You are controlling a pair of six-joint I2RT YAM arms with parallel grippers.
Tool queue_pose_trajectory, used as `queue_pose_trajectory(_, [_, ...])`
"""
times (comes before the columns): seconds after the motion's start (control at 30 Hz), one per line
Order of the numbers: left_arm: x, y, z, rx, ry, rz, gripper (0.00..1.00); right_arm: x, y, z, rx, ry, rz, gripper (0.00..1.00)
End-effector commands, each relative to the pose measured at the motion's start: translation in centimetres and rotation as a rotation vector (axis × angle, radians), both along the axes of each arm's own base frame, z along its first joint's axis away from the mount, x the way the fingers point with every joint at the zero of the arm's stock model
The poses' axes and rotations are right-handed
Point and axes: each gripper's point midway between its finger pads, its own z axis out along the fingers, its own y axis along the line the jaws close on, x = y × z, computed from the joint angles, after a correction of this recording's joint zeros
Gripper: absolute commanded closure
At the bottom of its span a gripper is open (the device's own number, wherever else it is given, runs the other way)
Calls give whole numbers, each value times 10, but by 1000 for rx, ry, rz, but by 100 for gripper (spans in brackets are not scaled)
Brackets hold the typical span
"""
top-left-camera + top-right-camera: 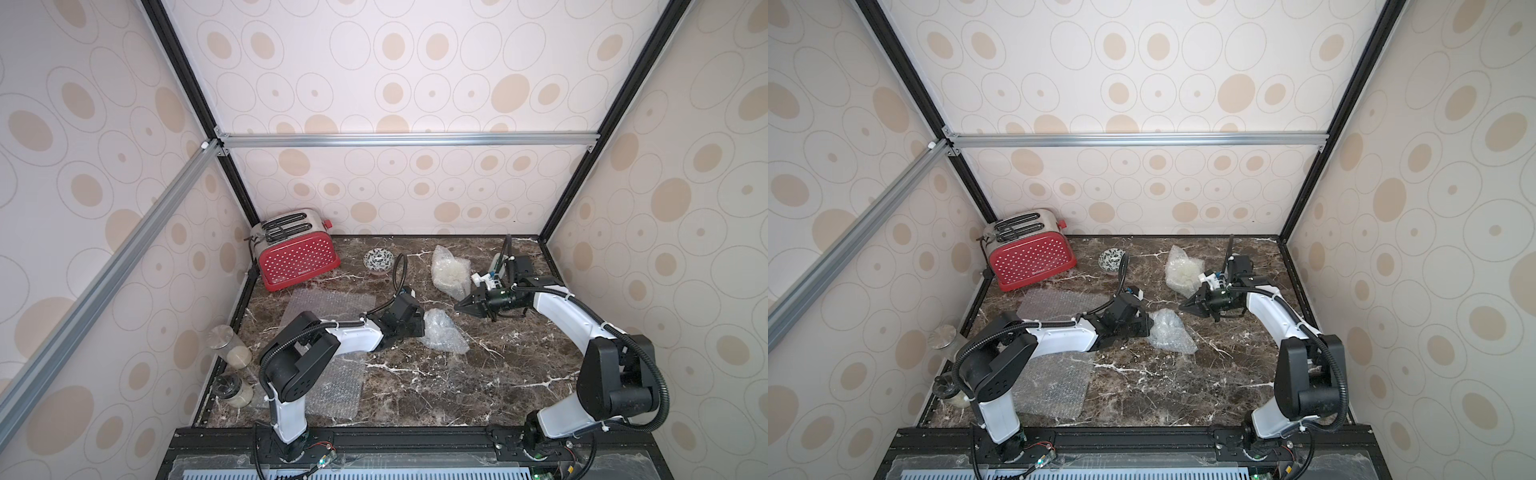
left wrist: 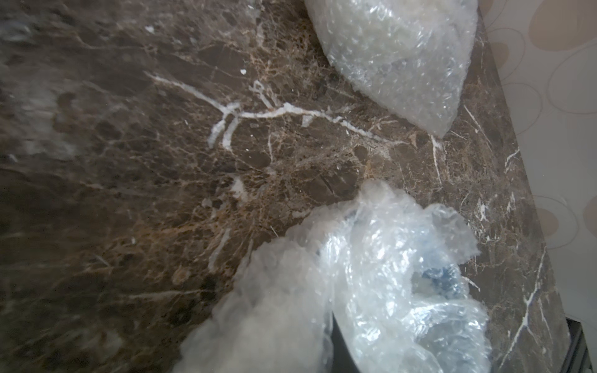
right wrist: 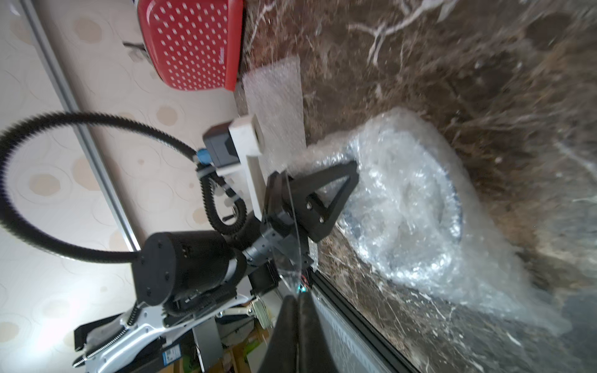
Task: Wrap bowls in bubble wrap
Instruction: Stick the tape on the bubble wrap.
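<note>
Where the marble table (image 1: 478, 386) met its left wall: two clear jars (image 1: 230, 349), metal-lidded, with pale contents.
Back left corner: red toaster (image 1: 297, 255) with white dots, slots up.
Flat bubble wrap, rear sheet (image 1: 316, 301): lay just in front of the toaster, partly under the left arm.
Flat bubble wrap, front sheet (image 1: 340, 390): lay near the front edge, beside the left arm's base.
Leaf-pattern bowl (image 1: 378, 261): unwrapped and upright at the back, right of the toaster, well apart from both sheets.
Left gripper (image 3: 349, 174): fingers drawn close, pinching the crumpled wrap edge of the blue-bowl bundle.
Blue-bowl bundle (image 1: 442, 332): sat at table centre; a blue rim showed through the plastic in both wrist views.
Right gripper (image 1: 458, 307): fingers pressed together with nothing between them, tip pointing left, between the two bundles.
Cream bundle (image 1: 449, 272): a pale bowl swathed in wrap sat at the back, right of the leaf-pattern bowl and near the right gripper.
</note>
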Motion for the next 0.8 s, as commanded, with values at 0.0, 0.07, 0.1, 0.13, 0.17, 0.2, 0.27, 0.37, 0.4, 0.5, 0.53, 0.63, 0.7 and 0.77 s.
queue_pose_trajectory(0.0, [13, 4, 29, 12, -83, 13, 84, -33, 11, -14, -58, 97, 118, 93])
queue_pose_trajectory(0.07, [13, 4, 28, 13, -84, 14, 84, -40, 16, -22, -66, 124, 145, 93])
queue_pose_trajectory(0.1, [13, 4, 28, 11, -87, 12, 84, -43, 19, -27, -64, 139, 156, 93])
queue_pose_trajectory(0.13, [13, 4, 27, 11, -89, 10, 84, -45, 21, -31, -67, 153, 168, 93])
queue_pose_trajectory(0.17, [13, 4, 26, 13, -89, 9, 84, -48, 23, -36, -73, 168, 183, 93])
queue_pose_trajectory(0.2, [13, 4, 26, 14, -90, 9, 84, -50, 25, -41, -80, 173, 197, 93])
queue_pose_trajectory(0.27, [13, 5, 25, 21, -93, 6, 84, -50, 27, -47, -94, 177, 212, 93])
queue_pose_trajectory(0.37, [12, 5, 26, 20, -95, 5, 84, -47, 30, -52, -101, 178, 220, 93])
queue_pose_trajectory(0.4, [12, 5, 26, 19, -96, 5, 84, -47, 29, -55, -110, 180, 221, 93])
queue_pose_trajectory(0.5, [12, 6, 27, 21, -96, 6, 84, -47, 28, -61, -120, 197, 236, 93])
queue_pose_trajectory(0.53, [12, 6, 26, 21, -96, 7, 84, -48, 28, -63, -124, 199, 238, 93])
queue_pose_trajectory(0.63, [12, 6, 26, 20, -94, 7, 84, -51, 26, -66, -144, 209, 254, 93])
queue_pose_trajectory(0.7, [12, 5, 26, 18, -92, 5, 84, -53, 25, -67, -154, 215, 264, 93])
queue_pose_trajectory(0.77, [12, 4, 25, 16, -91, 5, 84, -53, 23, -70, -175, 214, 271, 93])
